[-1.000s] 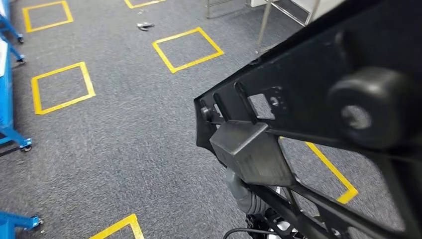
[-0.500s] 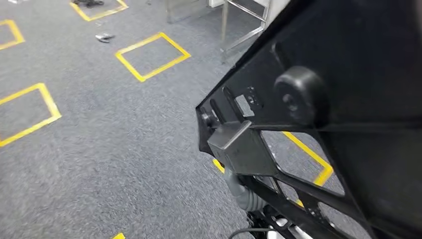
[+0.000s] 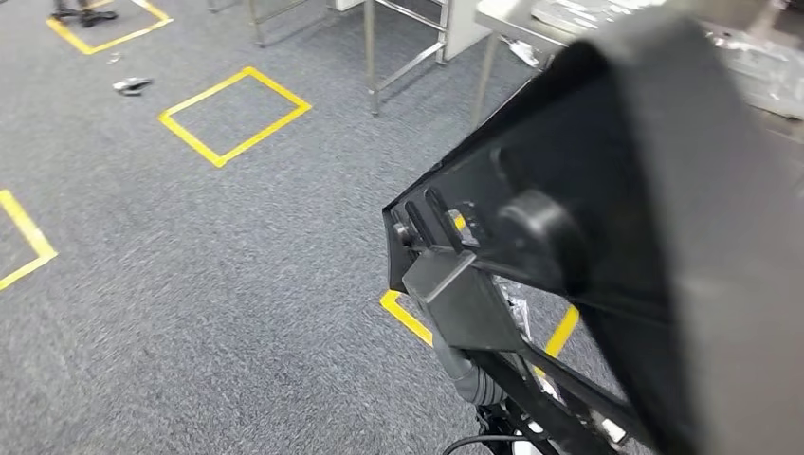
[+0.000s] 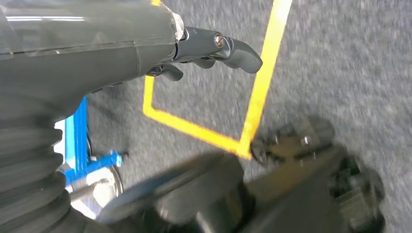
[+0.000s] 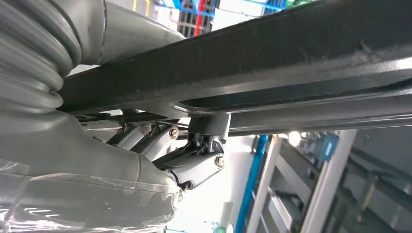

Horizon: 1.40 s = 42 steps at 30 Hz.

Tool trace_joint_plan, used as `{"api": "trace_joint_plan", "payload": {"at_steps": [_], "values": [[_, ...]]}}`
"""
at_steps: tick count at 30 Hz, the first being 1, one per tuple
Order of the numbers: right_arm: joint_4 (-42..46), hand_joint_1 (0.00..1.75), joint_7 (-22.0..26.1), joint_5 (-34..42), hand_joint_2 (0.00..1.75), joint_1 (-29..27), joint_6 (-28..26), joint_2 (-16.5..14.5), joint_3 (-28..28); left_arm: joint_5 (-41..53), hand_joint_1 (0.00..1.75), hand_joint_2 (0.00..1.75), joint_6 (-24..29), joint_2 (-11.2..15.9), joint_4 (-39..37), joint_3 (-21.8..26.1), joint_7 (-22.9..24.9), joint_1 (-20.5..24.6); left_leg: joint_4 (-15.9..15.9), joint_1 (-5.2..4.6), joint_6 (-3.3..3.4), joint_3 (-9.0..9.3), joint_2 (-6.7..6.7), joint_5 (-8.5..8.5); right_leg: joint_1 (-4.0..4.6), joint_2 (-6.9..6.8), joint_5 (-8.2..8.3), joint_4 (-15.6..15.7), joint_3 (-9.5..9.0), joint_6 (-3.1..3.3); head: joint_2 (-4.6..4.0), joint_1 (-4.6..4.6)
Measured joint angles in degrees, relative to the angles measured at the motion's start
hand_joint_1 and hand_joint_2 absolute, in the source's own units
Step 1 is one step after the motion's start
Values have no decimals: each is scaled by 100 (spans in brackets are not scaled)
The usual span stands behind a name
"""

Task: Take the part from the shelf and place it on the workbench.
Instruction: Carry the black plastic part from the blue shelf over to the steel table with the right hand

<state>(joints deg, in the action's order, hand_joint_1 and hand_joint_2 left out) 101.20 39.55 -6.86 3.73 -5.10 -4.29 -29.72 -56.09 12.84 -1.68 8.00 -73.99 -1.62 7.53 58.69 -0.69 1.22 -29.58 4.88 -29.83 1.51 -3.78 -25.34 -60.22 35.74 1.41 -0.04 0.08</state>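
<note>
A large black frame-shaped part (image 3: 607, 190) is carried close in front of the head view and covers its right side. My right hand (image 3: 462, 301) grips the part at its lower left corner, with its dark fingers hooked through the frame's slots. In the right wrist view the fingers (image 5: 194, 165) wrap a black bar of the part (image 5: 291, 53). My left hand (image 4: 209, 43) hangs over the carpet, fingers stretched out and holding nothing. The metal workbench (image 3: 517, 21) shows at the top right, partly hidden behind the part.
Grey carpet with yellow taped squares (image 3: 234, 114) spreads ahead and to the left. Metal frame legs (image 3: 370, 52) stand beside the workbench. A small dark object (image 3: 131, 85) lies on the floor at the far left. A blue wheeled frame (image 4: 80, 141) is near my left side.
The whole view has swung, so the floor squares slid left and the workbench came in at the top right. The part has stayed in my right hand and tilted a little away from the camera.
</note>
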Motion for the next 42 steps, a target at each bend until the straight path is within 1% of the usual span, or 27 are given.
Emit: {"api": "trace_joint_plan", "payload": {"at_steps": [1,2,3,5,7,9,10,11,13,15,19,21,23,24,25,26,28,29,30,32,35,36,37,39,40,41,42], "values": [[6,169,-2,32,175,11,6,1,-11,-24,0,175,36,2,0,0,-2,3,-14,-4,-21,7,67,-6,26,-12,-18,40,-12,30,0,-1],[10,169,-19,64,175,26,10,1,-19,-46,0,175,68,9,0,0,1,11,-35,-7,-43,30,120,-13,14,57,1,84,-23,46,0,3],[13,169,-41,91,175,42,11,1,-23,-61,0,175,97,18,0,0,7,25,-34,-6,-70,52,87,-33,-10,123,25,141,-52,52,0,1],[15,169,-94,127,175,107,-9,-5,-38,-74,0,175,131,48,0,0,33,46,198,13,-128,-17,-165,-194,-79,217,70,251,-119,69,0,-4],[3,169,-121,146,175,167,-56,-15,-61,-78,0,175,140,82,-1,1,71,40,862,64,-191,-343,-407,-505,-108,293,80,275,-138,83,0,-9],[-17,169,-124,151,175,181,-116,-18,-71,-84,0,175,139,109,-2,4,101,51,1423,108,-264,-660,-444,-649,-127,365,72,265,-139,80,0,-10],[-24,169,-123,150,175,181,-149,-18,-74,-82,0,175,139,121,-2,6,116,63,1428,133,-300,-692,-445,-557,-143,395,63,251,-141,67,0,-10],[-28,169,-123,146,175,182,-187,-17,-79,-71,0,175,139,132,-2,7,136,73,1233,163,-336,-627,-445,-369,-165,423,47,226,-143,43,0,-10],[-26,169,-121,137,175,181,-281,-17,-91,-35,0,175,134,144,-2,1,177,67,555,220,-399,-356,-474,13,-200,478,-6,135,-127,-36,0,-15],[5,169,-125,117,175,168,-387,-17,-101,7,0,175,115,144,-2,-14,214,64,155,237,-358,-210,-527,110,-195,517,-46,27,-60,-120,0,-27],[137,169,-130,31,175,107,-578,-17,-111,92,0,175,73,142,0,-73,271,107,103,224,-160,-219,-534,98,-198,509,-74,-57,30,-239,0,-26],[194,169,-131,13,175,92,-619,-17,-113,122,0,175,47,142,0,-96,290,125,75,234,-98,-194,-508,99,-217,465,-281,-467,233,-290,0,-13],[223,169,-131,9,175,80,-631,-16,-114,142,0,175,28,143,-1,-109,304,130,70,222,-61,-170,-483,64,-230,440,-535,-1177,625,-328,0,-6],[228,169,-132,8,175,71,-634,-15,-114,144,0,175,24,143,-1,-117,308,130,70,217,-54,-150,-475,40,-234,437,-565,-1430,786,-335,0,-6],[229,169,-133,9,175,66,-640,-15,-114,143,0,175,22,144,-1,-126,308,131,70,213,-53,-118,-471,10,-234,434,-489,-1503,861,-332,0,-6],[231,169,-135,10,175,65,-648,-15,-114,143,0,175,22,144,-1,-134,308,132,69,212,-57,-72,-470,-22,-232,432,-312,-1361,824,-318,0,-6],[237,169,-137,11,175,74,-664,-16,-114,143,0,175,21,144,-1,-146,309,136,53,213,-80,41,-469,-99,-214,412,107,-689,525,-262,0,-5],[241,169,-137,11,175,82,-674,-17,-115,142,0,175,21,145,-1,-151,310,143,38,209,-105,86,-466,-136,-186,392,206,-381,370,-225,0,-4],[248,169,-138,11,175,92,-683,-17,-119,138,0,175,21,148,-1,-156,313,149,16,206,-135,114,-462,-166,-158,371,204,-173,259,-189,0,-1],[257,169,-142,11,175,106,-698,-18,-131,132,0,175,21,156,-2,-170,318,161,-58,197,-205,171,-443,-207,-112,354,73,-33,168,-125,0,5],[275,169,-154,17,175,120,-705,-40,-148,127,0,175,23,175,-2,-188,321,181,-1,185,-280,254,-426,-291,-164,379,-25,143,-54,-42,1,-7],[279,169,-160,20,175,136,-705,-52,-157,124,0,175,23,184,-2,-191,320,185,250,184,-288,140,-431,-360,-178,381,-59,202,-159,-12,1,-16],[278,169,-169,20,175,150,-705,-61,-171,114,0,175,23,192,-2,-193,318,182,633,186,-287,-83,-437,-440,-171,380,-112,235,-249,13,0,-23],[270,169,-189,20,175,154,-703,-67,-192,89,0,175,17,198,-2,-193,299,180,1387,181,-288,-661,-441,-521,-156,380,-245,244,-414,43,0,-30],[262,169,-198,20,175,146,-703,-67,-197,78,0,175,15,199,-2,-192,288,187,1543,177,-289,-869,-442,-413,-148,384,-326,244,-513,44,0,-31],[250,169,-202,20,175,140,-701,-67,-201,69,0,175,14,201,-2,-191,276,193,1483,175,-287,-976,-443,-180,-141,392,-411,244,-627,43,0,-30],[237,169,-201,23,175,140,-699,-67,-208,61,0,175,16,202,-2,-190,272,192,1213,175,-278,-987,-444,165,-136,403,-508,244,-757,38,0,-29]]}}
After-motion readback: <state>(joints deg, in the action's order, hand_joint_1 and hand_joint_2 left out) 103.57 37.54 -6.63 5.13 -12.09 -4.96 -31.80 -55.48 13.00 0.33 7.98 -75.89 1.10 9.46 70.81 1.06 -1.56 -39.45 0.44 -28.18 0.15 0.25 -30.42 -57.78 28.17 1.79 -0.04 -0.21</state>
